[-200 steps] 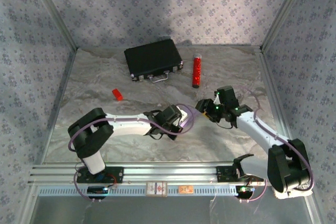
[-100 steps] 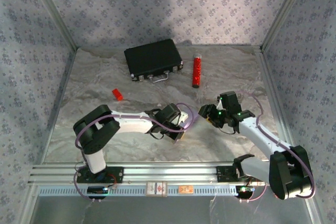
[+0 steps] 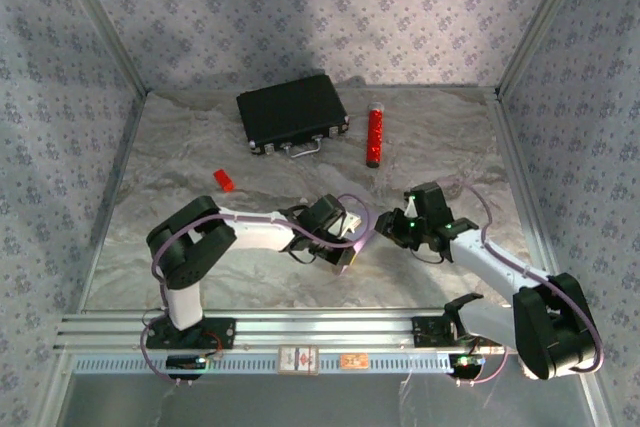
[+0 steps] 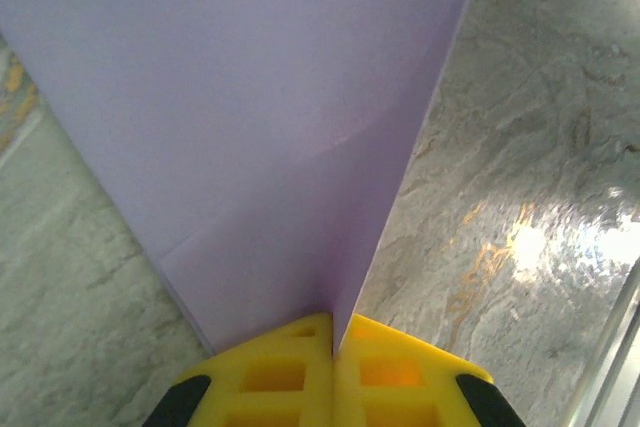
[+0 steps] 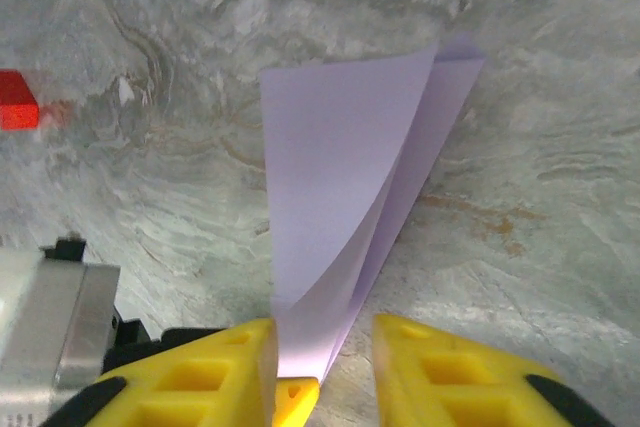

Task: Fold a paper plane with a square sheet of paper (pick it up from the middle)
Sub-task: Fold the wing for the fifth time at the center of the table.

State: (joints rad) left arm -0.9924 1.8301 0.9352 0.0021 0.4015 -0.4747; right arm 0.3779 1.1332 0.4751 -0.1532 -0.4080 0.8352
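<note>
left gripper [image 4: 333, 332] clamped shut on the folded square sheet of paper [image 4: 270, 147], on the arms' side of the black case [image 3: 291, 112], well apart from it. right gripper [image 5: 322, 345] fingers apart, close to the sheet.

Left pincer [image 4: 333, 337] clamped, right pincer [image 5: 322, 347] parted

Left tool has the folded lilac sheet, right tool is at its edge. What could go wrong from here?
The folded sheet of paper splays into two layers beyond the open fingers of the right tool; closing on it may catch one layer or set a crooked crease. The left tool pinches only the sheet's near end, so pulling the tools apart could tear it or slip it free.
</note>
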